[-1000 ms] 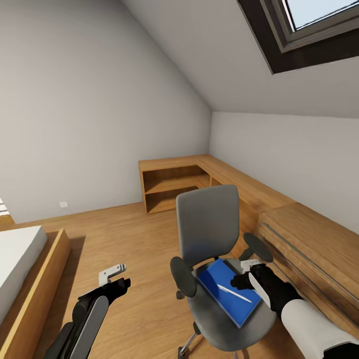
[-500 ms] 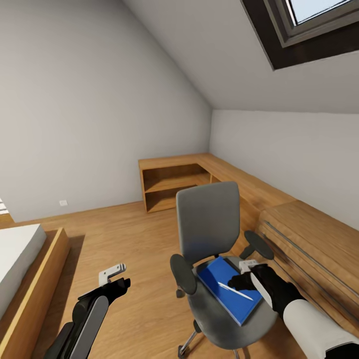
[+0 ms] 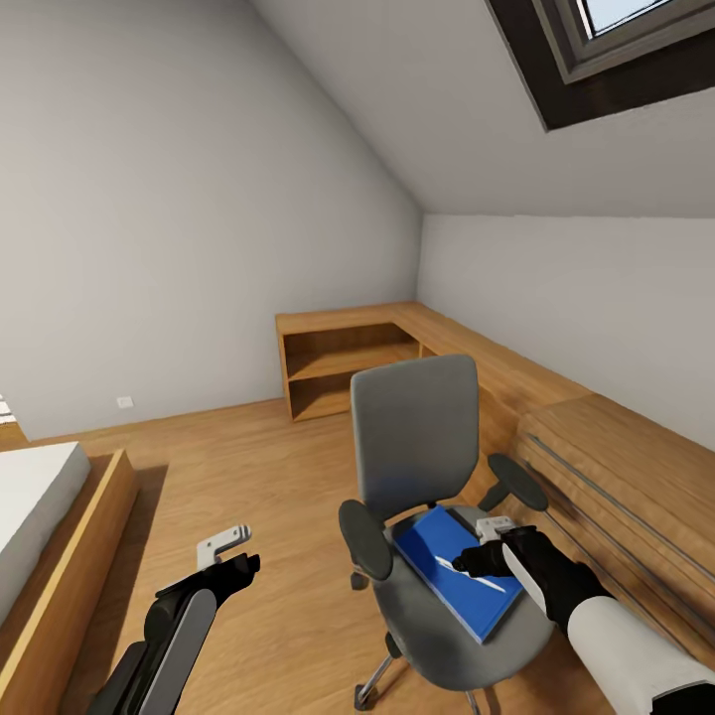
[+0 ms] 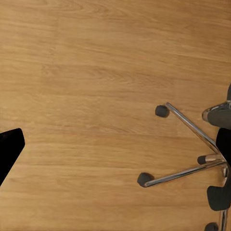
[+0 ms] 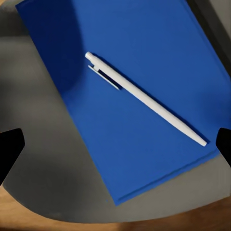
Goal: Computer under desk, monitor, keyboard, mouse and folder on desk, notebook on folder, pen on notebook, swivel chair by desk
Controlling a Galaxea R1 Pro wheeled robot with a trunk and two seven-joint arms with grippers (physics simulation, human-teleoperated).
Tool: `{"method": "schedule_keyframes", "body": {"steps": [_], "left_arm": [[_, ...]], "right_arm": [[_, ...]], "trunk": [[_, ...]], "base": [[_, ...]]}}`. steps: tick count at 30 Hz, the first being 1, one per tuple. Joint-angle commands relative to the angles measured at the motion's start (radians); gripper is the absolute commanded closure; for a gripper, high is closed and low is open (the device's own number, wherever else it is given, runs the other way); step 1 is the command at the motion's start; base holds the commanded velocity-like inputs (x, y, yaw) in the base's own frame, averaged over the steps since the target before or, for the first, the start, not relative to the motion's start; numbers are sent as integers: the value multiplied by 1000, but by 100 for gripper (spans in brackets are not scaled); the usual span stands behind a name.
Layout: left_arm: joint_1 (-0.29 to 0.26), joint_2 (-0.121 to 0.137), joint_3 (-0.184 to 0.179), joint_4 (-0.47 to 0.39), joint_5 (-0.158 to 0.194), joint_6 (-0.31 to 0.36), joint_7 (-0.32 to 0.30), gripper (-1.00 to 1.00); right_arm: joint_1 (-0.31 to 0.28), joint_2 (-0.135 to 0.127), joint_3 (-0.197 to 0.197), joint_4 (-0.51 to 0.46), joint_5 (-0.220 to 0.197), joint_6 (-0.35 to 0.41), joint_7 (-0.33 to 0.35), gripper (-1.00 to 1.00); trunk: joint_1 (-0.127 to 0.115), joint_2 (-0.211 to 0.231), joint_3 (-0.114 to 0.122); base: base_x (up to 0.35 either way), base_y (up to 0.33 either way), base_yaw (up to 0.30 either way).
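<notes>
Swivel chair: one swivel chair (image 3: 427,516) stood on the wood floor (image 3: 258,467) at about 5 o'clock in my head view, its grey back upright, two black armrests at the sides of the seat.
Chair base: my left wrist camera showed chrome legs of the chair's star base (image 4: 192,149) with dark castors on bare boards; I counted four castors there, a fifth cut by the edge.
Blue book: one flat blue book (image 5: 130,91) lay on the grey seat; I could not tell whether it was the folder or the notebook, nor whether a second lay beneath.
Pen: one white pen (image 5: 144,98) lay diagonally on top of the blue cover, clip end toward the middle of the cover.
My right gripper (image 3: 475,561): hung just above the blue book, at 4 o'clock in my head view, its two dark fingertips spread wide on either side of the pen and clasping nothing.
My left gripper (image 3: 230,552): hovered over bare floor at 7 o'clock, well apart from the chair; I could not tell how far it was parted.
Shelving: one low wooden corner shelf unit (image 3: 348,362) ran along the far walls at 12 to 3 o'clock.
Bed: one bed (image 3: 40,526) with a wooden frame at 9 o'clock.
Skylight: one (image 3: 616,50) at 1 o'clock.
</notes>
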Motion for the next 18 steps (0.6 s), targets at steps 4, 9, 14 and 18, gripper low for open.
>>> {"method": "schedule_keyframes", "body": {"steps": [4,9,14,18], "left_arm": [[-1,0,-1,-1,10,1,10,-100],[-1,0,0,-1,11,1,10,-100],[-1,0,1,-1,12,1,10,-100],[-1,0,1,0,12,1,10,-100]], "right_arm": [[0,-2,7,-2,-10,4,-3,-100],[-1,-2,7,-2,-9,4,-3,-100],[-1,-2,7,-2,-7,4,-3,-100],[-1,-2,7,-3,-7,4,-3,-100]], "trunk": [[15,-29,-14],[35,-64,-29],[54,-99,-45],[69,-127,-58]], "base": [[0,0,0],[0,0,0],[0,0,0],[0,0,0]]}}
